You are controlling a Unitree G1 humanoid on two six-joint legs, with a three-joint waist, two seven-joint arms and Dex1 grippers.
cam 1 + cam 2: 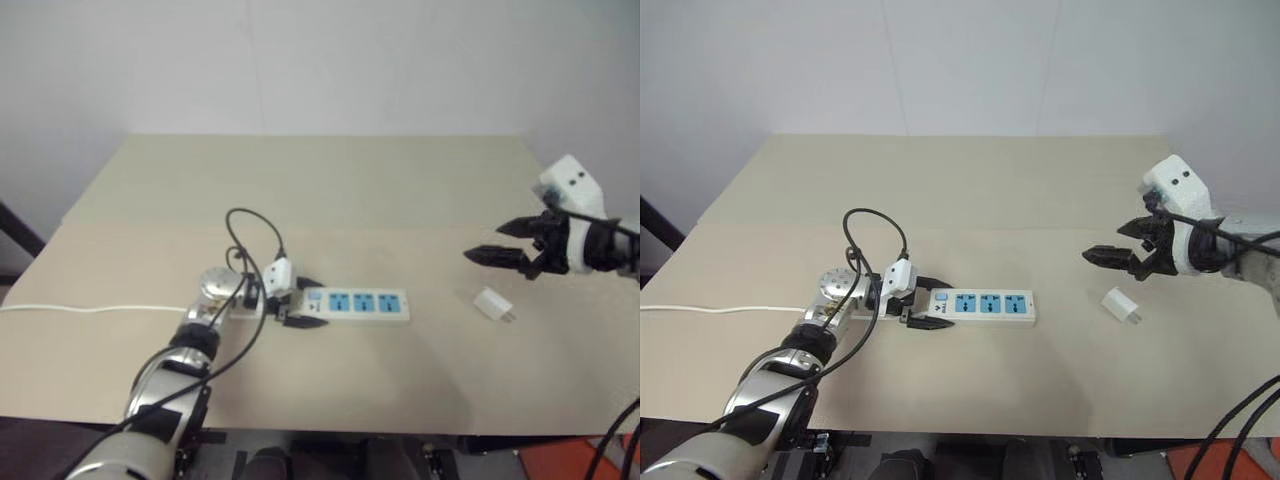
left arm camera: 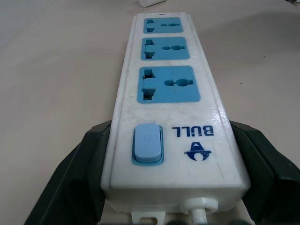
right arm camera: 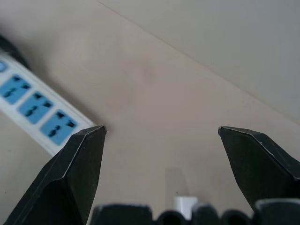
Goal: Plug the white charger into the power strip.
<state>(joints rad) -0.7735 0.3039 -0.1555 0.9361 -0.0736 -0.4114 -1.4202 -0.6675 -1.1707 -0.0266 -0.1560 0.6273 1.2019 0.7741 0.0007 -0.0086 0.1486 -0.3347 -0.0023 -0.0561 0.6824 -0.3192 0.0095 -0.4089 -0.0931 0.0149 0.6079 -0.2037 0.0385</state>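
Left gripper: clamped on the switch end of the power strip, steadying it on the table.
Right gripper: fingers spread wide, empty, hovering.
White charger: lying just beneath the right gripper.
Advice: descend squarely and grasp the charger's body, leaving the prongs clear.
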